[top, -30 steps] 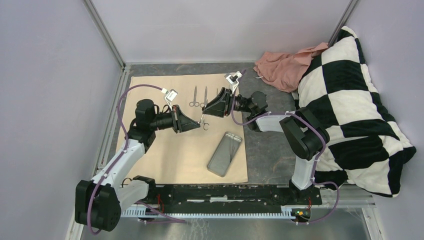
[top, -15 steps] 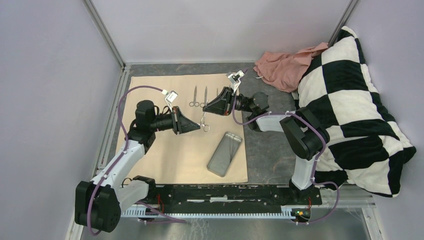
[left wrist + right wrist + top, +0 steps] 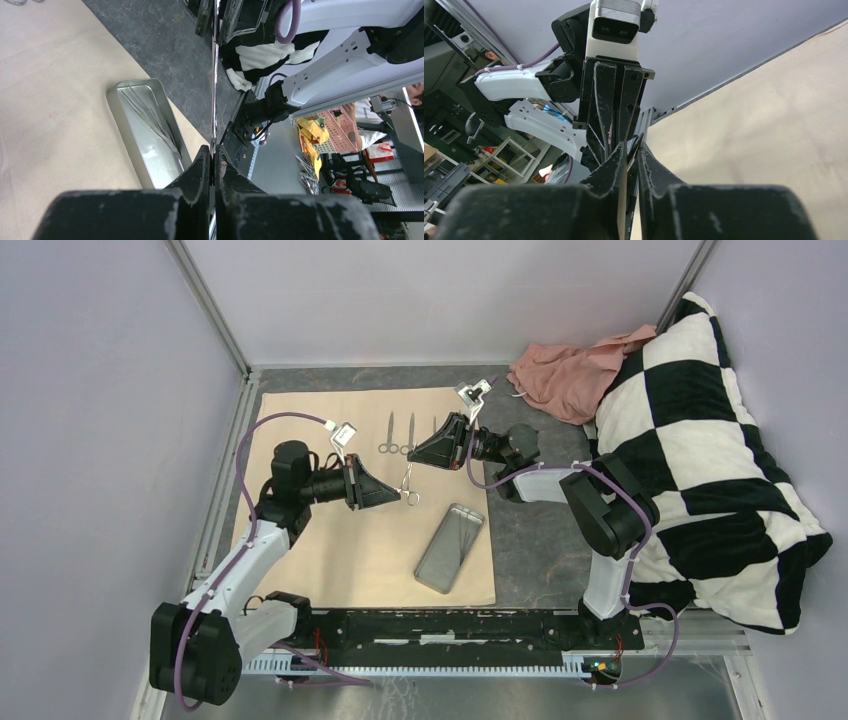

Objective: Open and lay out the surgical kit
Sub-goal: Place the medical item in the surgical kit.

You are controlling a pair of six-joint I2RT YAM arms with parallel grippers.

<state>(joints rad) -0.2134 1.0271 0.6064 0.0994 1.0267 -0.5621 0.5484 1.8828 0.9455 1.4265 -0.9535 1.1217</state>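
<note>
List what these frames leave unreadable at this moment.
- Held instrument: edge-on in left wrist view, far end cut off by top edge.
- Right gripper contact with it: right wrist view, own fingers hide it.
- Slim tools in the tray: left wrist view, too thin to count.

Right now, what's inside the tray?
A few slim silver instruments lie lengthwise in the tray. Its near end is hidden behind the left tool in the left wrist view, but the top view shows it.
</note>
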